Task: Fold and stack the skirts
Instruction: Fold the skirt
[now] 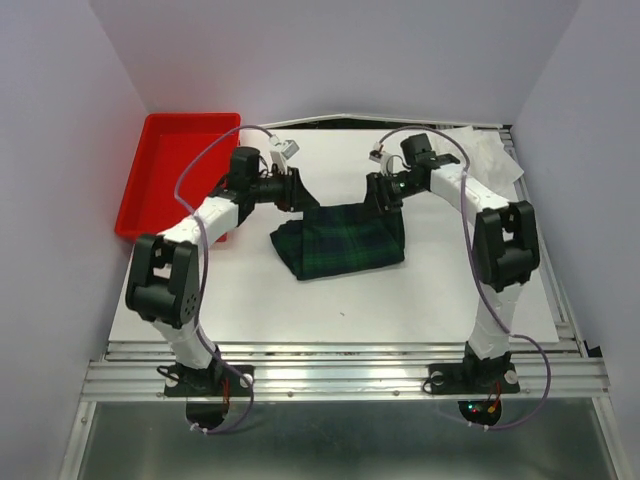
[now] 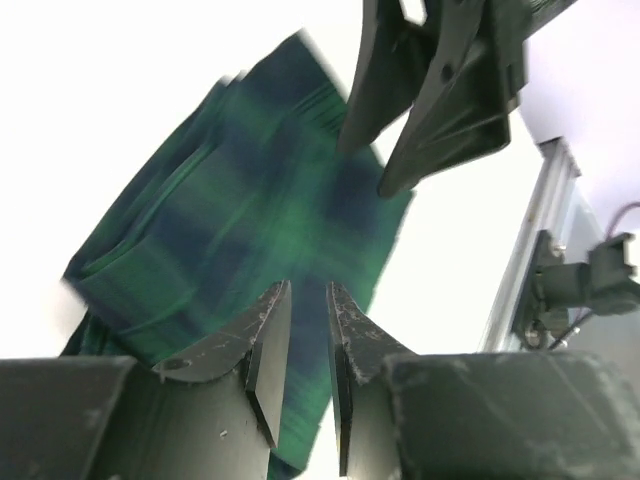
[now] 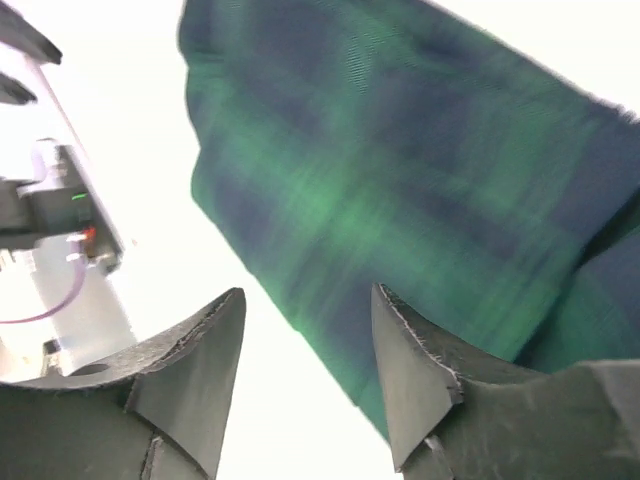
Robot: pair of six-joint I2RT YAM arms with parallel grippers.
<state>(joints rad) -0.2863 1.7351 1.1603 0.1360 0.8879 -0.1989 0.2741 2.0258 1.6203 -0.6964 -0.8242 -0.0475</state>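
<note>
Tartan skirt: the dark green and navy tartan skirt (image 1: 345, 240) is lying in the middle of the counter (image 1: 400, 300), between the two arms. It is folded into a rough rectangle, with layered edges showing along its left side. Its far edge is running nearly straight from one gripper to the other.
White garment: the thin white garment (image 1: 490, 155) is lying rumpled at the far right corner of the counter. It is sitting well apart from the tartan skirt and is not stacked with it.
Left gripper: the left gripper (image 2: 307, 290) is hovering at the far left corner of the tartan skirt, pointing nearly sideways over the cloth.
Left jaws: they are standing close together, with only a slim gap between them. The plaid is showing through that gap. I cannot tell whether any cloth is being pinched.
Right gripper: the right gripper (image 3: 308, 295) is hanging at the far right corner of the tartan skirt, facing the left gripper across the far edge.
Right jaws: they are standing well apart and holding nothing. Bare counter and the skirt's edge are showing between them.
Red tray: the red tray (image 1: 185, 170) is sitting at the far left edge of the counter. The left arm is crossing over its near right corner.
Sharpness: the plaid is appearing blurred in both wrist views, so its finer folds are not reading clearly.
</note>
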